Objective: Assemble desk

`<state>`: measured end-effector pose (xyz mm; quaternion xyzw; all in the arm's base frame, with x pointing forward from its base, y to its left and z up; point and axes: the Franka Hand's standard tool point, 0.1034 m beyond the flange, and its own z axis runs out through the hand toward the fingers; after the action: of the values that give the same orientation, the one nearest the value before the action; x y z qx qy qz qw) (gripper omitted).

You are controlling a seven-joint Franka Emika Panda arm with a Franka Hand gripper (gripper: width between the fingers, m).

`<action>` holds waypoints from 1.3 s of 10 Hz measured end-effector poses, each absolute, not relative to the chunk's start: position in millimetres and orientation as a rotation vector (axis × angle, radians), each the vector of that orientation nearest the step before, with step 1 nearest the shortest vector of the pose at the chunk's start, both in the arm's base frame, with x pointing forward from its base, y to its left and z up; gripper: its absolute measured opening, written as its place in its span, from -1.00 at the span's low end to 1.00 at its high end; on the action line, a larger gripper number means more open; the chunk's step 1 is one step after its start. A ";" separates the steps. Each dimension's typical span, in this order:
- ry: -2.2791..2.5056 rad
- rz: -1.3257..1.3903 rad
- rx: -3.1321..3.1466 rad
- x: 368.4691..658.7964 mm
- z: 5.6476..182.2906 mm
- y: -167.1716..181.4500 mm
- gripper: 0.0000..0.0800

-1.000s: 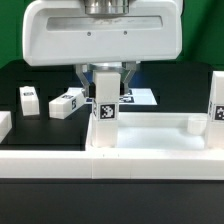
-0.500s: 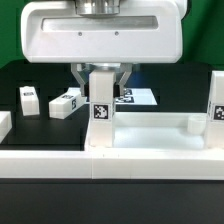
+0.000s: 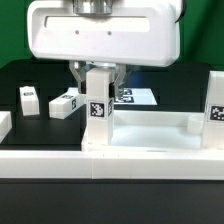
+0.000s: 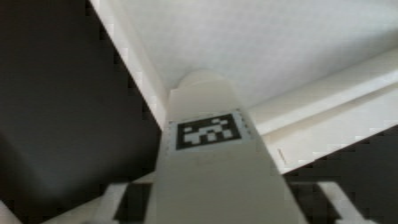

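The white desk tabletop (image 3: 150,135) lies across the exterior view with its rim up. An upright square leg (image 3: 98,97) with a black-and-white tag stands at the tabletop's near left corner in the exterior view. My gripper (image 3: 98,84) hangs straight above it, one finger on each side of the leg's upper part. In the wrist view the leg (image 4: 214,135) runs up between the fingers of my gripper (image 4: 217,205), with a dark strip on each side. Whether the pads press on it cannot be told. The tabletop's inside (image 4: 267,40) shows behind. Another leg (image 3: 213,105) stands upright at the right corner.
Two loose legs (image 3: 28,99) (image 3: 65,103) lie on the black table at the exterior view's left, and a white part (image 3: 4,122) shows at the left edge. The marker board (image 3: 137,96) lies behind the gripper. A long white rail (image 3: 150,166) runs along the front.
The leg between my fingers has shifted a little toward the exterior view's left and shows a slightly different face. The gripper moved with it. The tabletop and its right leg also shifted a little left. The other parts stayed put.
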<state>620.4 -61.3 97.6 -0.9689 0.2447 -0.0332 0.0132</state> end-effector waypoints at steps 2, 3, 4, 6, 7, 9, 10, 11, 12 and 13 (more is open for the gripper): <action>0.763 -0.102 -3.019 620.3 96.7 -61.2 0.26; 0.780 -0.103 -3.012 619.8 98.0 -60.5 0.26; 0.820 -0.105 -2.994 615.3 104.9 -56.8 0.56; 0.942 -0.083 -2.939 596.4 119.0 -42.8 0.62; 1.013 -0.066 -2.907 592.1 125.2 -32.5 0.62; 1.129 -0.038 -2.863 592.1 124.3 -8.5 0.62; 1.122 -0.039 -2.868 594.6 120.5 -6.6 0.62; 1.120 -0.039 -2.870 594.4 120.2 -7.9 0.62; 1.120 -0.038 -2.870 594.3 119.8 -7.6 0.62; 1.119 -0.036 -2.871 594.0 119.2 -7.3 0.62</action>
<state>594.0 -7.3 119.2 -0.9312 0.3630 -0.0118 0.0300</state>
